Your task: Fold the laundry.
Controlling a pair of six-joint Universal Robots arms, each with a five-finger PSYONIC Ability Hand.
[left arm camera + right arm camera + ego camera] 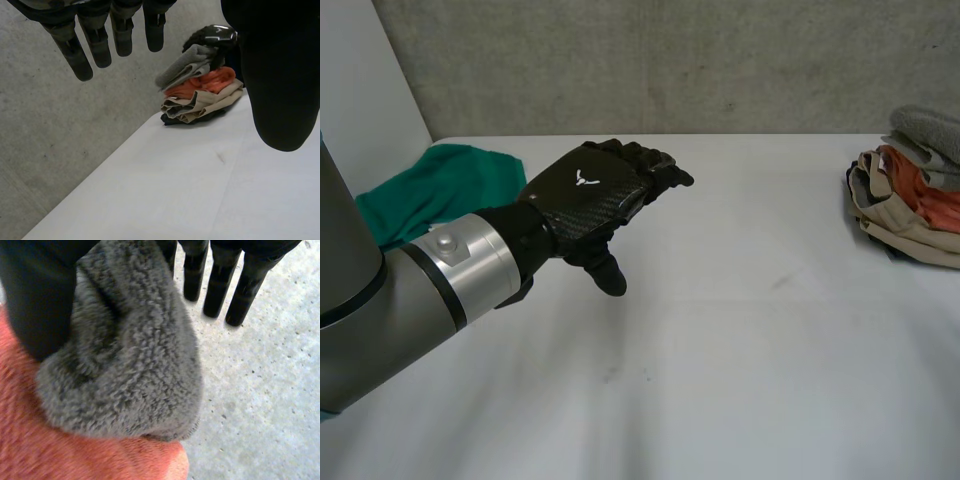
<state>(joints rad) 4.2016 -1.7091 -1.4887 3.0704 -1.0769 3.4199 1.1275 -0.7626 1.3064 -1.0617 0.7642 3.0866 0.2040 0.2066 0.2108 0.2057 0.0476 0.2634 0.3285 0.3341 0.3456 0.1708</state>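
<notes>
The left hand [588,195] hovers over the bench [740,330] toward its far left part, fingers loosely extended, holding nothing; a crumpled green cloth [440,185] lies behind it near the far left corner; 1 stack of folded laundry [910,215] sits at the bench's right edge; the right hand [30,295] lies against the grey fleece cloth [130,360] topping that stack, above an orange cloth [75,455]; whether it grips the fleece I cannot tell.

- A flat white table [740,330] lies under my left hand [585,195] and runs on past its fingertips; I can see a few faint dark marks on it.
- A grey, speckled concrete wall [670,60] stands beyond the fingertips, behind the table's far edge.
</notes>
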